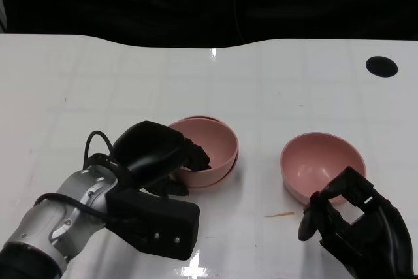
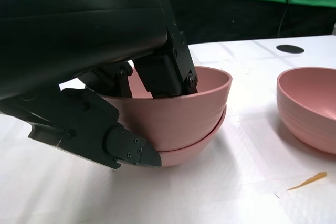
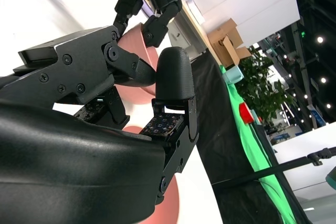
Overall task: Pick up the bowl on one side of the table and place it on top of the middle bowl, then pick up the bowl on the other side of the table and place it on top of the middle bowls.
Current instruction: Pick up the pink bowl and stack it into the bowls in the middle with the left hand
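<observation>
A pink bowl (image 1: 210,143) sits nested in the middle bowl (image 1: 219,178) near the centre of the white desk (image 1: 130,89), tilted a little so that the lower bowl's rim shows beneath it along the near and right side. The left hand (image 1: 157,155) grips this upper bowl at its left rim: in the left wrist view fingers (image 2: 173,72) reach over the rim into the bowl's hollow while another black finger (image 2: 100,135) presses against the outer wall below.

To the right, apart from the stack, stands a second pink bowl (image 1: 321,164), upright on the desk. The right hand (image 1: 356,223) lies just in front of it, fingers curled and close to the near rim; whether they touch the bowl cannot be told, and the hand carries nothing.

A small orange sliver (image 1: 279,214) lies on the desk between the two hands. A round black mark (image 1: 381,66) sits near the desk's far right corner.
</observation>
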You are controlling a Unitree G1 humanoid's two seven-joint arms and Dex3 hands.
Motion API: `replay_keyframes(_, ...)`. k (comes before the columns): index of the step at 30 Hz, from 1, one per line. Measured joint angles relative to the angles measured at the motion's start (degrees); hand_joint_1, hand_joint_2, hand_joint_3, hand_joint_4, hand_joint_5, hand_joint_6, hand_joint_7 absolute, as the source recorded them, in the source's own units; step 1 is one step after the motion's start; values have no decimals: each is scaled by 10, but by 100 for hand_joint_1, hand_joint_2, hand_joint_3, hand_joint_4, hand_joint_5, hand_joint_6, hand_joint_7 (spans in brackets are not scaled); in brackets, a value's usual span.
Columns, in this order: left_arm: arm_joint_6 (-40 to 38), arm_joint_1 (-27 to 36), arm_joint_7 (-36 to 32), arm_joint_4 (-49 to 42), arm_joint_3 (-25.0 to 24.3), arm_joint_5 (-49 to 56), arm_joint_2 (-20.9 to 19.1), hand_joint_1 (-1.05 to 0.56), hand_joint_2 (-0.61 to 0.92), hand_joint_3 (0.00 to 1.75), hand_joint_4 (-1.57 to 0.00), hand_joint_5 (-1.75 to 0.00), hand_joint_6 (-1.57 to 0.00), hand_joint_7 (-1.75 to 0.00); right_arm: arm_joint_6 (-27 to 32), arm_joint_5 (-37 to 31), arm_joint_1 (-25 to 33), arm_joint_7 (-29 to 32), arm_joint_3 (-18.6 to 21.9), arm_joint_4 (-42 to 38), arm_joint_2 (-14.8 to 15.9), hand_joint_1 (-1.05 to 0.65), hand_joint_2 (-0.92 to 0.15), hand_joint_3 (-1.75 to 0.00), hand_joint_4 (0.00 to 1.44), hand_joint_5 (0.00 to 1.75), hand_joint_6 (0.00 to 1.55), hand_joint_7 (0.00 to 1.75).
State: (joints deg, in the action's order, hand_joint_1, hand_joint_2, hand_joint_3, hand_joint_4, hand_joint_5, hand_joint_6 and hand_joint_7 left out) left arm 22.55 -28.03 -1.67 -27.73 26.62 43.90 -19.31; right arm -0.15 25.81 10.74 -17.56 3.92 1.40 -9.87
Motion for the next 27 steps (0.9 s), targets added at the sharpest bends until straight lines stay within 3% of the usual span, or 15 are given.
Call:
replay_keyframes(5, 0, -2, -22, 0, 4, 22, -2, -18, 92, 12, -84, -110, -123, -5, 0, 0, -1, 0, 3, 0, 0, -8, -70, -85, 82, 175, 71, 149)
replay_keyframes(8, -1, -4, -36, 0, 9, 37, -4, -19, 92, 14, -74, -134, -125, -10, 0, 0, -3, 0, 6, -3, 0, -8, -70, -85, 82, 175, 72, 149)
replay_keyframes(12, -6, -5, -44, -1, 13, 50, -4, -20, 92, 16, -72, -132, -122, -14, -1, -1, -4, -3, 8, -5, 0, -7, -70, -85, 82, 175, 71, 150)
replay_keyframes(13, -6, -5, -47, -1, 14, 52, -5, -20, 92, 16, -72, -133, -114, -32, -2, -1, -4, -3, 8, -6, 0, -7, -70, -85, 82, 175, 71, 150)
replay_keyframes(14, -6, -6, -50, -3, 15, 52, -5, -20, 92, 16, -72, -134, -97, -65, -4, -2, -5, -3, 8, -7, 0, -7, -71, -85, 82, 175, 71, 151)
replay_keyframes(15, -6, -6, -53, -5, 15, 54, -5, -21, 92, 17, -73, -127, -87, -80, -6, -2, -5, -5, 8, -9, 0, -8, -70, -85, 82, 175, 70, 151)
replay_keyframes(17, -9, -8, -58, -10, 18, 61, -5, -22, 92, 16, -77, -115, -86, -75, -6, -1, -6, -6, 8, -10, 0, -8, -71, -85, 82, 175, 70, 151)
replay_keyframes(21, -15, -8, -64, -16, 23, 71, -5, -23, 92, 16, -76, -119, -87, -77, -6, 0, -7, -6, 9, -10, 0, -7, -71, -85, 82, 175, 71, 151)
replay_keyframes(23, -15, -9, -77, -22, 24, 73, -5, -20, 92, 11, -71, -136, -85, -87, -6, 0, -7, -6, 9, -10, 0, -8, -71, -85, 82, 175, 71, 150)
replay_keyframes(27, -14, -14, -97, -36, 28, 76, -4, -21, 92, 10, -67, -145, -82, -96, -6, 0, -7, -7, 9, -10, 1, -8, -71, -84, 82, 175, 70, 150)
